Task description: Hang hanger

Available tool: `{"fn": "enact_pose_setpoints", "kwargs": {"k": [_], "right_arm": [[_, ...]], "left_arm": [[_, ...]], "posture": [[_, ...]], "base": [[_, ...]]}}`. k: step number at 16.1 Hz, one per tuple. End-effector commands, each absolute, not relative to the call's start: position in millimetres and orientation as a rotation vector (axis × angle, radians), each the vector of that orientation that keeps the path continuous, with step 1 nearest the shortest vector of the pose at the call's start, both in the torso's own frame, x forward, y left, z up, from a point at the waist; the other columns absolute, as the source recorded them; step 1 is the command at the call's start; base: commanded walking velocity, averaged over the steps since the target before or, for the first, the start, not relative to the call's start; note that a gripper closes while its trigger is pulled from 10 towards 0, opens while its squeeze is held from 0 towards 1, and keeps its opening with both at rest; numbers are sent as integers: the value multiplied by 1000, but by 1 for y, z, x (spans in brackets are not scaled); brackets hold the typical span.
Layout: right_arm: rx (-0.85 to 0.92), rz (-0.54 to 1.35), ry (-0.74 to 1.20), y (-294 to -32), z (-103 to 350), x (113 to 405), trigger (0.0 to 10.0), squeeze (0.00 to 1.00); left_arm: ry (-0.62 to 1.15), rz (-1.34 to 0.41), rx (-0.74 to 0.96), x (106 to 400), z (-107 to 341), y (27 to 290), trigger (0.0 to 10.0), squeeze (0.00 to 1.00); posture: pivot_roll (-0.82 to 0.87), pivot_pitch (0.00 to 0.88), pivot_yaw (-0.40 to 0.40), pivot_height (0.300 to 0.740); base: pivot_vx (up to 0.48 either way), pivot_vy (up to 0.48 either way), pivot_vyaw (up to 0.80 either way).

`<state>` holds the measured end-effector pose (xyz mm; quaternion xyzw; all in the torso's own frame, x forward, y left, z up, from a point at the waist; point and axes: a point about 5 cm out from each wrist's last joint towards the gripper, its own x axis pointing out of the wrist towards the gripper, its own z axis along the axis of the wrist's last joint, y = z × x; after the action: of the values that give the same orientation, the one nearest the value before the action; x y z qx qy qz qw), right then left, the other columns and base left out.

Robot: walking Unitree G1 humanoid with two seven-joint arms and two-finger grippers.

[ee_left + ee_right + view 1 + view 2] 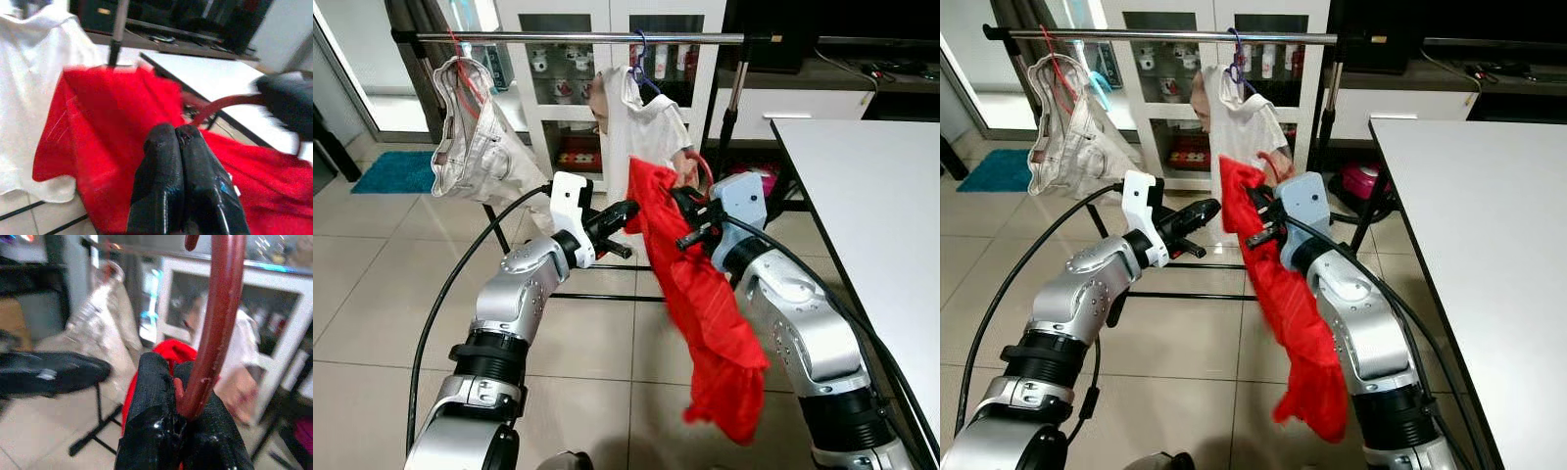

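Red cloth (705, 304) drapes from the dark red hanger (215, 323), which the right end effector (178, 406) grips. The left end effector (183, 147), fingers pressed shut, rests against the cloth. Next, I'd guess, the hook rises to the far rail (587, 37), avoiding the white shirt (641, 127) and the beige garment (475, 147) further left.

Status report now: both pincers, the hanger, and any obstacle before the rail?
Right pincer shut on red hanger, red garment draped. Left pincer shut, against garment. Rail above; white shirt hangs ahead.
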<state>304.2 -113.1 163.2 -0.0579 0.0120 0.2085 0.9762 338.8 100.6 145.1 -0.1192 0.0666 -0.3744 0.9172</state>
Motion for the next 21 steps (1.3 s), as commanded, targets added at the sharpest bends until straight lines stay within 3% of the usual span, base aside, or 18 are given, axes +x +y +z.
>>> {"fn": "enact_pose_setpoints", "kwargs": {"k": [1, 4, 7, 9, 11, 12, 13, 14, 15, 16, 17, 21], "right_arm": [[-113, 288, 62, -130, 162, 311, 0, 0], [-110, 109, 92, -158, 155, 315, 0, 0], [-125, 27, 93, -169, 152, 316, 0, 0], [-104, 17, 81, -168, 153, 318, 0, 0], [59, 187, 1, -142, 167, 317, 0, 0], [110, 226, -23, -135, 172, 316, 0, 0], [133, 246, -37, -132, 175, 315, 0, 0], [163, 290, -75, -123, 182, 312, 0, 0], [179, 321, -105, -117, 186, 308, 0, 0], [187, 351, -130, -113, 189, 306, 0, 0], [161, 380, -153, -110, 191, 303, 0, 0], [90, 404, -184, -108, 196, 298, 0, 0]], "left_arm": [[137, -814, -226, 335, 149, 97, 0, 0], [196, -852, -216, 327, 142, 94, 0, 0], [237, -886, -215, 321, 138, 89, 0, 0], [242, -901, -206, 319, 139, 88, 0, 0], [244, -759, -218, 330, 135, 103, 0, 0], [263, -761, -259, 330, 133, 105, 824, 0], [267, -767, -280, 329, 133, 106, 824, 0], [266, -780, -334, 328, 132, 108, 4471, 0], [241, -796, -411, 327, 132, 108, 10000, 0], [184, -837, -526, 325, 139, 105, 10000, 1000], [97, -889, -727, 323, 151, 102, 10000, 1000], [61, -999, -849, 315, 156, 108, 10000, 1000]], "posture": [[-155, 0, 63, 740], [-153, 0, 61, 740], [-150, 0, 58, 740], [-147, 0, 58, 740], [-152, 0, 67, 740], [-154, 0, 71, 740], [-154, 0, 71, 740], [-167, 0, 81, 740], [-174, 0, 83, 740], [-182, 0, 84, 740], [-186, 0, 84, 740], [-192, 0, 82, 740]], "base": [[0, 0, 0], [0, 0, 0], [0, 0, 0], [0, 0, 0], [0, 0, 0], [0, 0, 0], [0, 0, 0], [0, 0, 0], [0, 0, 0], [0, 0, 0], [0, 0, 0], [0, 0, 0]]}}
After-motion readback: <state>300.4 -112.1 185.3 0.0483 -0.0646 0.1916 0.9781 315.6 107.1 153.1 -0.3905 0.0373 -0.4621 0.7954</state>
